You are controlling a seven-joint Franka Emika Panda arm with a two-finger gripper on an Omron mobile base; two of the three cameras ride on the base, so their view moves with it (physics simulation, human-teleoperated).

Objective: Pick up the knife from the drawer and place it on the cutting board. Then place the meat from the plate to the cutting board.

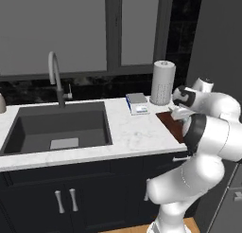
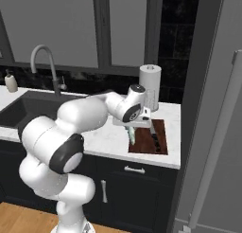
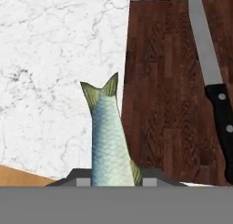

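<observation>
The tool pinches a fish tail-down just beside the cutting board's edge; the knife lies on that board.

Before me runs a white marbled counter over dark cabinets with silver handles. A dark sink basin is set toward the counter's left end, with a curved grey faucet behind it. Frosted grey windows sit above a black backsplash. The floor is wooden. A tall grey panel borders the counter's right edge.
</observation>
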